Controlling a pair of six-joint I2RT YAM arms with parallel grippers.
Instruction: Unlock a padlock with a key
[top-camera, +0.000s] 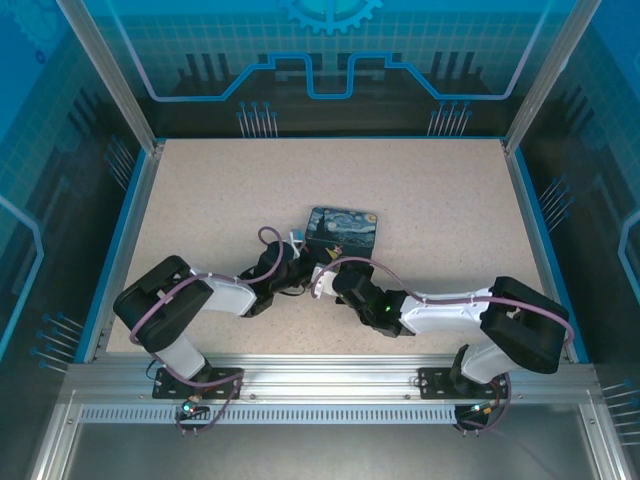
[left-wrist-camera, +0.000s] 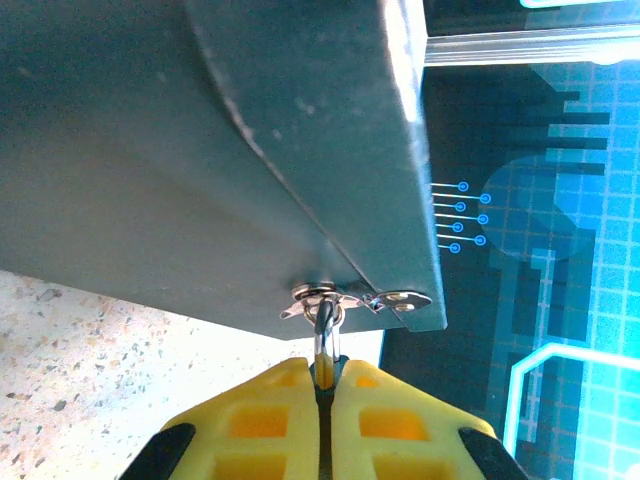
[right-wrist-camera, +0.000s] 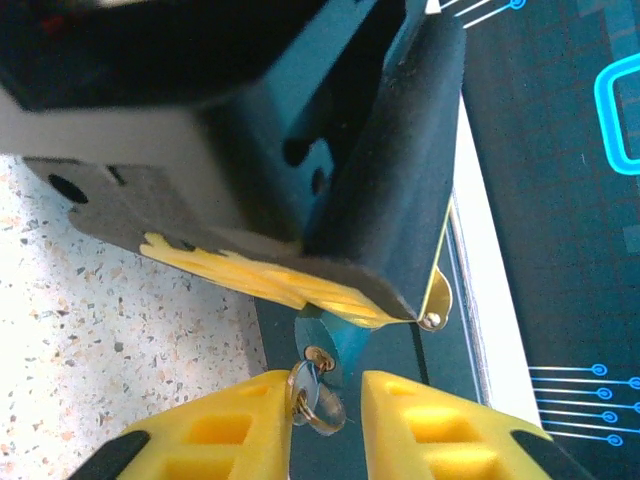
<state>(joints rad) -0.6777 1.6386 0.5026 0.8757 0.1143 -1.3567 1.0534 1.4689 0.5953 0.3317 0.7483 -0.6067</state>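
Left claw (left-wrist-camera: 325, 372) is clenched on the padlock (left-wrist-camera: 325, 342). The shackle hangs from the hasp (left-wrist-camera: 330, 295) at the lower edge of the box (left-wrist-camera: 200, 150), and the lock's body is hidden between the yellow pads. Right claw (right-wrist-camera: 328, 388) stands partly released with the key (right-wrist-camera: 316, 405) in its gap. The key's grey head lies against one pad, and a sliver of space shows at the other. I cannot tell whether the key's tip sits in the keyhole; a small brass ring shows just above it.

The key looks thin and smooth. If the pads shut off-centre it may swivel or squirt out and drop to the desk, where so small a thing would be hard to pick up. A twist out of line with the lock would likely swing the padlock on its hasp, or turn it inside the left grip, rather than open it. The two claws work nearly nose to nose, so a careless turn could knock them together or drag the box.

The desk (top-camera: 420, 200) is pale, speckled and matte, with the box near its middle. Aluminium posts and blue see-through panels printed with circuit lines wall it in.
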